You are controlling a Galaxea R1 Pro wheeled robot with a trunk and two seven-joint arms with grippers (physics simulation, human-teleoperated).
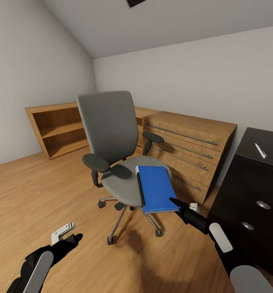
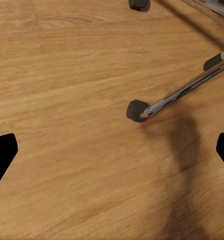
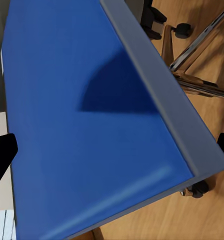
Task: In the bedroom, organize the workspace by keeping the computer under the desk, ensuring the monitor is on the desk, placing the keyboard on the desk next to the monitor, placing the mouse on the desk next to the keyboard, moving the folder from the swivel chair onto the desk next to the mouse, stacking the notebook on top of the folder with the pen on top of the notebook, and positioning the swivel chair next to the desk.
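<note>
The flat bright blue rectangular folder with its dark spine edge lay on the seat of the grey upholstered swivel chair, hanging over the front of the seat toward the robot. So the folder step had not yet been done. The chair stood on the oak plank floor in front of the low oak cabinets, with its chrome star base and casters showing beneath.

The right end effector reached toward the near edge of the folder. In the right wrist view the blue cover sat close under the camera, the two dark fingertips stood wide apart at the frame's sides, and nothing was held between them. The left end effector hung low over bare floor, its fingers likewise spread and empty, with a chair caster ahead of it.

At the right stood the glossy black tabletop of the desk with dark drawers and round silver knobs; a thin short white pen lay on it. The folder probably still had to be grasped and carried there, and the chair brought alongside afterwards.
</note>
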